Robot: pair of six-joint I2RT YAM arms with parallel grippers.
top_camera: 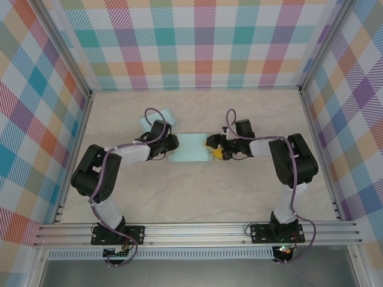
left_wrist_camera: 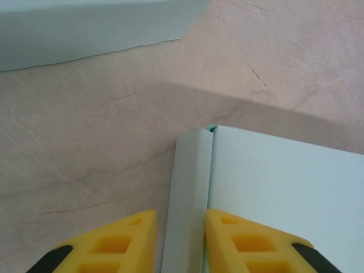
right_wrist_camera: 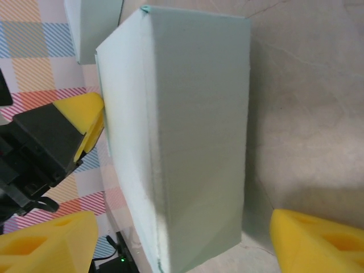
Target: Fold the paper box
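The pale mint paper box (top_camera: 190,155) lies on the table's middle between both arms. My left gripper (top_camera: 172,145) is at its left end. In the left wrist view the yellow fingers (left_wrist_camera: 122,242) stand close on either side of a narrow folded side wall (left_wrist_camera: 190,182) of the box, not shut on it. My right gripper (top_camera: 213,149) is at the box's right end. In the right wrist view the box (right_wrist_camera: 187,142) stands between wide-apart yellow fingertips (right_wrist_camera: 318,239); this gripper (right_wrist_camera: 182,244) is open and neither pad touches the box.
A second pale mint paper piece (top_camera: 157,119) lies behind the left arm, and its edge is seen in the left wrist view (left_wrist_camera: 85,28). Checked walls (top_camera: 197,42) enclose the beige tabletop (top_camera: 197,197) on three sides. A metal rail (top_camera: 197,230) runs along the near edge.
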